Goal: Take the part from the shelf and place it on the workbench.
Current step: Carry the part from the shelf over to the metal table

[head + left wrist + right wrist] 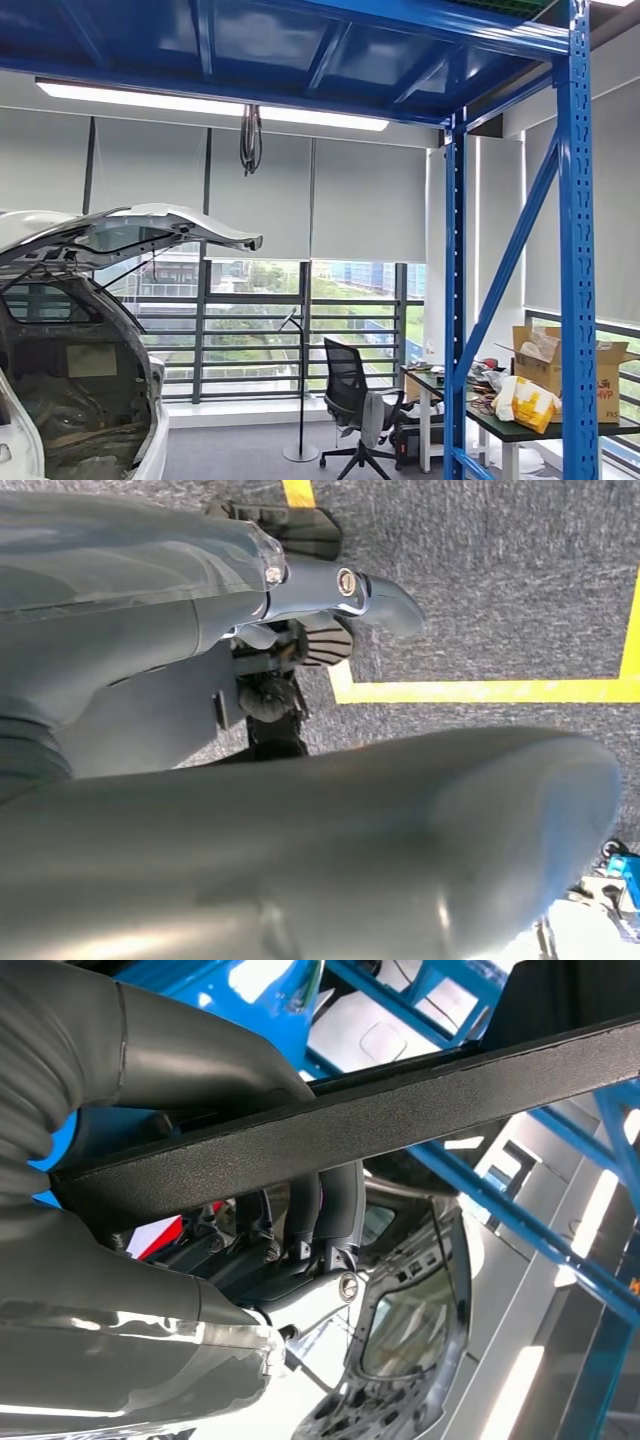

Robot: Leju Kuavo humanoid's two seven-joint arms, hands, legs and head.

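Observation:
The part [423,1100] is a long, flat black bar with a rough surface. My right hand [90,1260] grips it, with the thumb [196,1060] lying over one face and the dark fingers [332,1205] curled round the other; one end of the bar runs out of the picture. My left hand [173,690] hangs above grey carpet with nothing in it, its thumb [377,840] and fingers [377,598] stretched out and apart. The blue steel shelf frame [577,250] rises at the right of the head view.
A white car [75,380] with its tailgate raised stands at the left. A dark-topped table [528,432] holding cardboard boxes and yellow packets sits behind the shelf posts, with a black office chair [355,400] beside it. Yellow floor lines [483,690] cross the carpet.

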